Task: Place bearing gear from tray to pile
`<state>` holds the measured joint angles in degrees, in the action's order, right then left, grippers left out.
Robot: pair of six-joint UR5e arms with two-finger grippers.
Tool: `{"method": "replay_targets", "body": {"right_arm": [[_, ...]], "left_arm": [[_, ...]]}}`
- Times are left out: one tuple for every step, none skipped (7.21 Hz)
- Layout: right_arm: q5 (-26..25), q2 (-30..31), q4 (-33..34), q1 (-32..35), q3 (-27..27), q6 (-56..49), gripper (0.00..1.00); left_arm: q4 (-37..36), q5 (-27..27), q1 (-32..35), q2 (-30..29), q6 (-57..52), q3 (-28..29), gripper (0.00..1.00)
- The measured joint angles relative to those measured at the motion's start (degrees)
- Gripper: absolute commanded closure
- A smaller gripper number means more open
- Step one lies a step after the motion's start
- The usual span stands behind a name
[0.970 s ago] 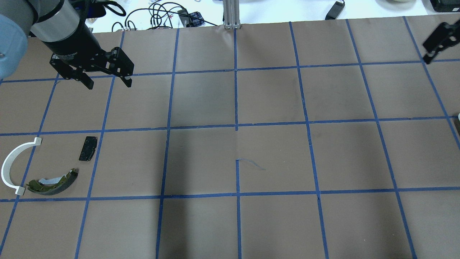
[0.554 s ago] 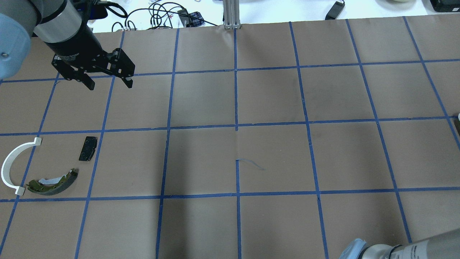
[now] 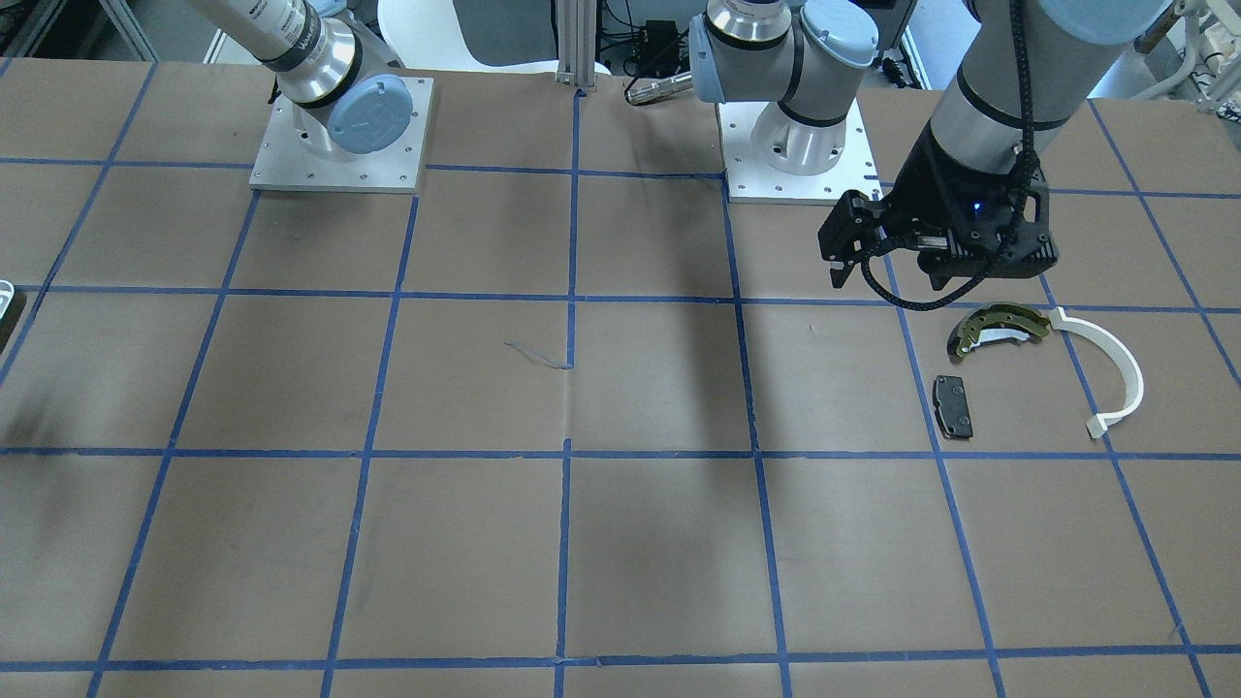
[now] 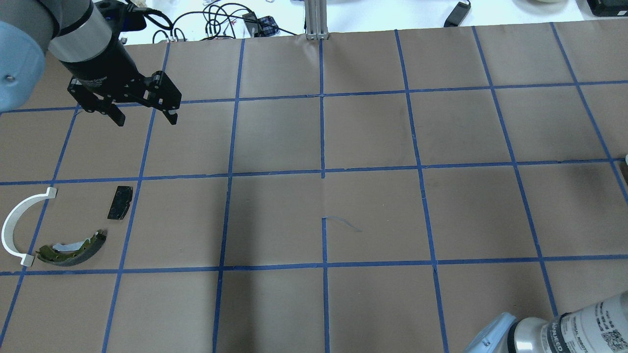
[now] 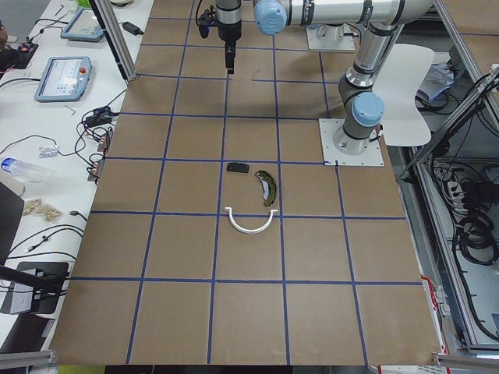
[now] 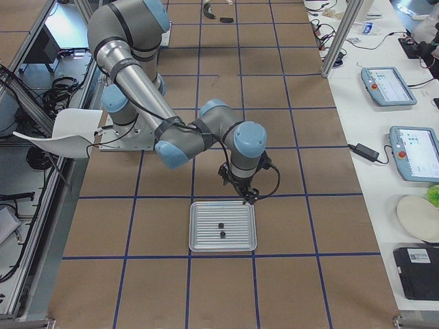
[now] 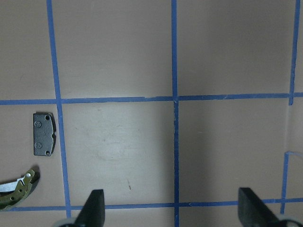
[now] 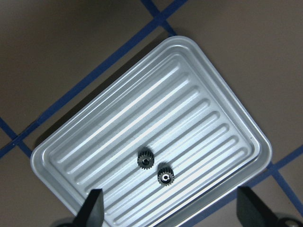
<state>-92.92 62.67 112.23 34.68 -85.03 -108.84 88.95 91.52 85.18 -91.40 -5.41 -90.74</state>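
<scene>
The tray [image 8: 199, 71] is a silver ribbed pan; it also shows in the exterior right view [image 6: 206, 240]. Two small black bearing gears [image 8: 146, 159] [image 8: 165, 176] lie side by side near its middle. My right gripper [image 8: 173, 213] is open and empty, hovering above the tray. The pile lies at the table's left: an olive-gold brake shoe [image 4: 73, 247], a white arc strip [image 4: 17, 225] and a black pad [image 4: 120, 202]. My left gripper [image 4: 146, 117] is open and empty, raised beyond the pile.
Cables and devices [image 4: 221, 19] lie past the table's far edge beside an aluminium post [image 4: 316, 19]. The two arm base plates [image 3: 339, 136] [image 3: 795, 145] sit at the robot's side. Tablets [image 6: 387, 86] lie on a side table.
My right gripper has left the overhead view's top right corner, and the right arm's link now comes in at the bottom right. My left gripper has shifted slightly and stays open.
</scene>
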Motion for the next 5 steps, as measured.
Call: {"method": "replay_targets", "body": {"right_arm": [[0.60, -1.22, 3.74, -0.60, -2.73, -3.14, 0.05], [1.36, -1.66, 9.55, -0.84, -6.80, -6.66, 0.09], [2.01, -1.72, 15.96, -1.08, -10.90, -10.61, 0.11], [2.51, -1.71, 19.79, -1.56, -13.56, -12.88, 0.15], [2.95, -1.76, 21.31, -2.14, -14.72, -13.40, 0.15]], "left_arm": [[-0.56, 0.54, 0.03, 0.51, 0.16, -1.25, 0.00], [-0.87, 0.42, 0.07, 1.41, 0.18, -2.22, 0.00], [-0.83, 0.33, 0.22, 2.25, 0.31, -2.71, 0.00], [-0.75, 0.26, 0.36, 2.96, 0.55, -2.71, 0.00], [-0.67, -0.38, 0.46, 3.76, 0.70, -2.62, 0.00]]}}
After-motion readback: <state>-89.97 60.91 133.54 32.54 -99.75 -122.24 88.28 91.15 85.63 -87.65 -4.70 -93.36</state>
